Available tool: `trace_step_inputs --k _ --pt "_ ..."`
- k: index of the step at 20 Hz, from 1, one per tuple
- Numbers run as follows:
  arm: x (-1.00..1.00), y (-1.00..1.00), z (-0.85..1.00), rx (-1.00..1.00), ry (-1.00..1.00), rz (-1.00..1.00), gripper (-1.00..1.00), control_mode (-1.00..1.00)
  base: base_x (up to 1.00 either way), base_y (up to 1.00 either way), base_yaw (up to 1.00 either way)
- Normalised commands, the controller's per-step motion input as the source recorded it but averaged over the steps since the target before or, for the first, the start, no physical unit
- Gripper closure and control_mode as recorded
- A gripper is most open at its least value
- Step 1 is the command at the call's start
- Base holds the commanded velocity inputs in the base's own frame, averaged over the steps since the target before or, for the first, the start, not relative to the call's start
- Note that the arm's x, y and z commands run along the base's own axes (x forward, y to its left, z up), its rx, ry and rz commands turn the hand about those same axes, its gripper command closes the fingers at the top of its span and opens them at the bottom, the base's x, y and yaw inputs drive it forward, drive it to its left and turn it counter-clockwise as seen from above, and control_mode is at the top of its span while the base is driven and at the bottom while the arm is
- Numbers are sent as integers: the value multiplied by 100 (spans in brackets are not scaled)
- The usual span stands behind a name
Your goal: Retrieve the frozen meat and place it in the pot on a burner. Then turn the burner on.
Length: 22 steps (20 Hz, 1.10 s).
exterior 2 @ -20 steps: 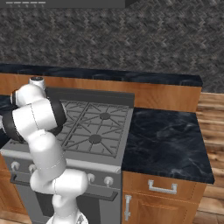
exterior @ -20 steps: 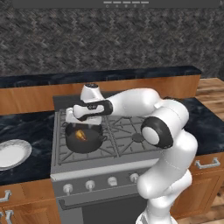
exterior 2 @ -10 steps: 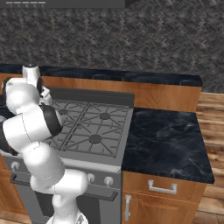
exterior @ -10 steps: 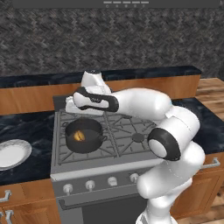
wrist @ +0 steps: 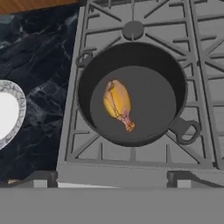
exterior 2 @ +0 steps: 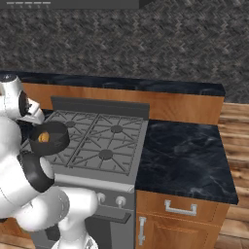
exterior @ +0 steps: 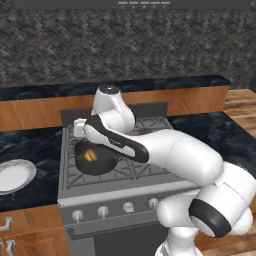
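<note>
A glossy orange-brown piece of meat point(wrist: 117, 104) lies in a dark grey pot point(wrist: 175, 83) on the silver stove point(wrist: 131, 168) with grey grates point(wrist: 199, 39). A white plate point(wrist: 8, 113) with a speckled grey rim sits on the black, white-veined marble counter point(wrist: 39, 65).

Meat point(wrist: 117, 103) in pot point(wrist: 177, 78) on stove point(wrist: 144, 164)

Plate point(wrist: 9, 114) cut off at the hand view's left edge; burner under the pot point(wrist: 131, 92) hidden

Glossy frozen meat point(wrist: 117, 103) in matt metal pot point(wrist: 176, 79).
</note>
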Motion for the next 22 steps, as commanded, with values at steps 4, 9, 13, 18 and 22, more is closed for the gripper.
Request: trace_step_inputs --k 4,9,13,18,22 --pt "-95 0 1 -2 -30 0 -100 -100 0 0 0" --pt "-88 0 7 -3 -38 0 -100 -100 0 0 0" --pt "-76 1 6 -4 -39 0 -100 -100 0 0 0" --pt "-78 4 4 -3 -34 0 -100 -100 0 0 0" --pt "-73 9 0 -1 -27 0 -100 -100 0 0 0"
